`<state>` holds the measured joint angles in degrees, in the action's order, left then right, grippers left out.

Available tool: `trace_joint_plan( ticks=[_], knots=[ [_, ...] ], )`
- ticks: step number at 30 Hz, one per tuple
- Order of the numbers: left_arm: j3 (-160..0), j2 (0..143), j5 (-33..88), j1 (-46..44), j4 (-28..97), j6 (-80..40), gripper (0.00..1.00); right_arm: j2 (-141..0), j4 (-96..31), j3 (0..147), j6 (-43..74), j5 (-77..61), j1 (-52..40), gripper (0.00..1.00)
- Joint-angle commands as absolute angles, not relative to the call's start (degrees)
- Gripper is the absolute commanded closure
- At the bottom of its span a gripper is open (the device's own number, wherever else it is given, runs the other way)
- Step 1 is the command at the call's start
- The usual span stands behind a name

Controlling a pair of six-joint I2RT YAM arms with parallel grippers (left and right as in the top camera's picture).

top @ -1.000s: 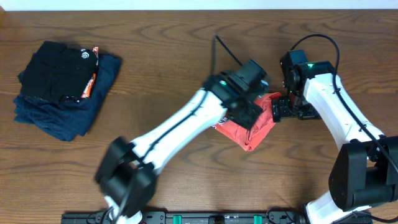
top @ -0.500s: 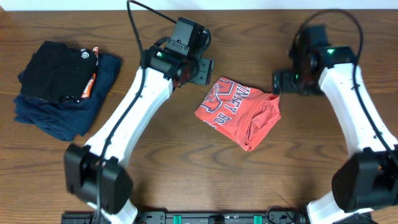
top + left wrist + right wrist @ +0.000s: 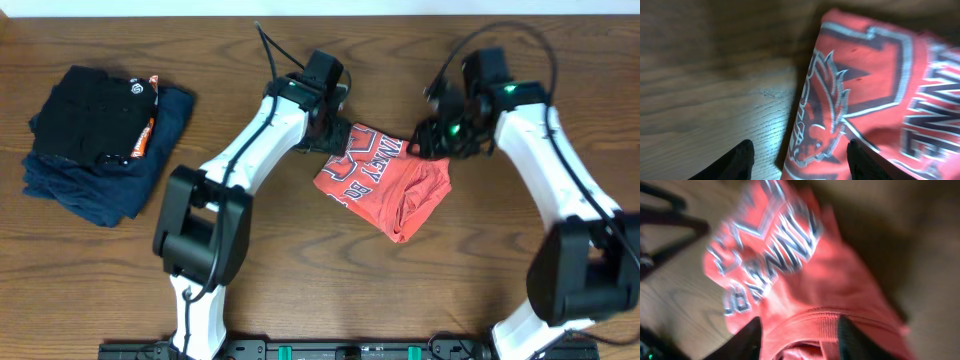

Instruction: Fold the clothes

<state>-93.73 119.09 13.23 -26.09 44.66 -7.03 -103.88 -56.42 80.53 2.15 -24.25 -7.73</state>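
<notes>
The clothes (image 3: 385, 180), a coral-red T-shirt with white and dark lettering, lie folded into a rough diamond in the middle of the table. My left gripper (image 3: 328, 128) is at the shirt's upper left edge. In the left wrist view it (image 3: 801, 161) is open: one finger is over bare wood, the other over the printed cloth (image 3: 875, 90). My right gripper (image 3: 437, 140) is at the shirt's upper right corner. In the right wrist view its jaws (image 3: 799, 341) stand apart on either side of the ribbed collar (image 3: 840, 317), with cloth filling the gap.
A stack of folded dark garments (image 3: 100, 140), black on navy, sits at the far left of the wooden table (image 3: 300, 270). Both arms reach in from the near edge, and the left arm's cable (image 3: 268, 45) loops toward the far edge.
The left arm swung off the shirt and came back to its upper left edge. The right gripper moved over to the upper right corner and its jaws narrowed around the collar.
</notes>
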Motion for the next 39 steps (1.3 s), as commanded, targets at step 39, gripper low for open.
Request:
trace_joint_plan(
  ticks=[39],
  knots=[
    [-88.6, 109.0, 0.4, -25.9, 34.2, -3.7, 0.13, -92.2, -36.2, 71.7, 0.8, -12.5, -7.2, 0.42]
  ],
)
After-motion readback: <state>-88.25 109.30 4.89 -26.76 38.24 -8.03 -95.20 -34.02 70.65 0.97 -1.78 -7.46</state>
